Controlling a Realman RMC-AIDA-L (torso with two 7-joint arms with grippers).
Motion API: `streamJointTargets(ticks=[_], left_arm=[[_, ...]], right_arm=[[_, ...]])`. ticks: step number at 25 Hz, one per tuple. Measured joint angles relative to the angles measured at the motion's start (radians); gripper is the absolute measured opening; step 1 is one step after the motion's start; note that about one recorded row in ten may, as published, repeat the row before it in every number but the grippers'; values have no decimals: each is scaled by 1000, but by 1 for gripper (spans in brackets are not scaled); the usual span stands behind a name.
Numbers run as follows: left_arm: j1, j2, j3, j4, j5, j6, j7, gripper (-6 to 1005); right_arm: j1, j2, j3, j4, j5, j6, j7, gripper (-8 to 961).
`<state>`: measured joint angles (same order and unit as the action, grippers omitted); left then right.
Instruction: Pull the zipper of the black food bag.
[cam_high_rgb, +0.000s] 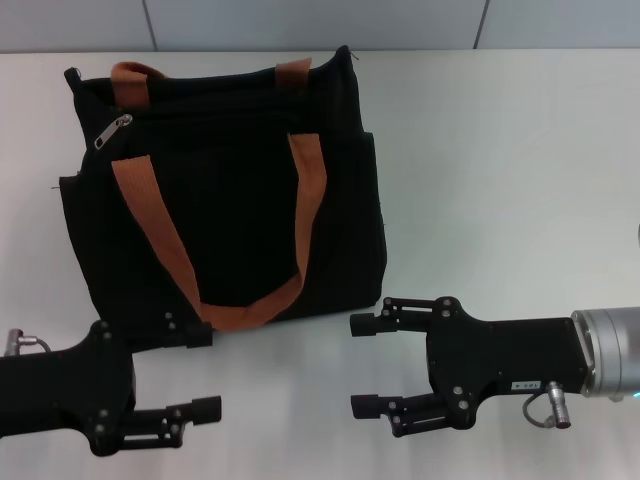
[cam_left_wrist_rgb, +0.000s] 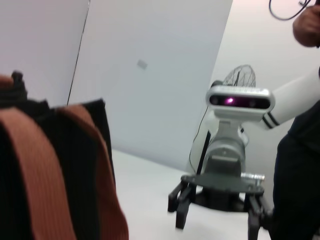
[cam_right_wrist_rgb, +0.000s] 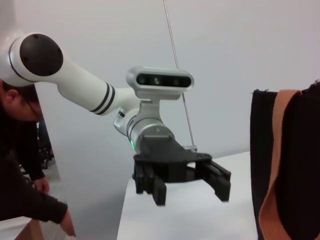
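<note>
The black food bag (cam_high_rgb: 230, 190) stands on the white table, left of centre, with its brown-orange handles draped over the front. Its silver zipper (cam_high_rgb: 113, 131) pull sits near the bag's top left corner. My left gripper (cam_high_rgb: 198, 372) hovers open just in front of the bag's lower left corner, nothing between its fingers. Level with the bag's lower right corner, my right gripper (cam_high_rgb: 358, 365) is also open and empty. The left wrist view shows the bag (cam_left_wrist_rgb: 75, 165) close up and the right gripper (cam_left_wrist_rgb: 217, 212) beyond. The right wrist view shows the bag's side (cam_right_wrist_rgb: 295, 160) and the left gripper (cam_right_wrist_rgb: 189, 189).
The white table (cam_high_rgb: 500, 180) stretches to the right of the bag. A grey wall runs behind it. A person (cam_right_wrist_rgb: 22, 165) stands beside the table in the right wrist view.
</note>
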<state>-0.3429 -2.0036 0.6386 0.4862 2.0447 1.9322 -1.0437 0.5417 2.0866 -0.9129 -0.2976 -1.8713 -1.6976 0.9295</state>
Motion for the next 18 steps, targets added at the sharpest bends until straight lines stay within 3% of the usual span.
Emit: streamJointTargets(ticks=[8, 13, 14, 18], left_arm=[[11, -32, -101, -76, -152, 67, 153, 771], [38, -49, -115, -109, -395, 73, 213, 770], [49, -54, -115, -114, -518, 72, 211, 770], [59, -55, -116, -126, -655, 35, 205, 769]], right_arm=[[-4, 0, 2, 0, 0, 12, 0, 777], [-9, 0, 2, 0, 0, 14, 0, 769], [-11, 0, 3, 0, 0, 16, 0, 768], [-12, 0, 3, 2, 0, 22, 0, 762]])
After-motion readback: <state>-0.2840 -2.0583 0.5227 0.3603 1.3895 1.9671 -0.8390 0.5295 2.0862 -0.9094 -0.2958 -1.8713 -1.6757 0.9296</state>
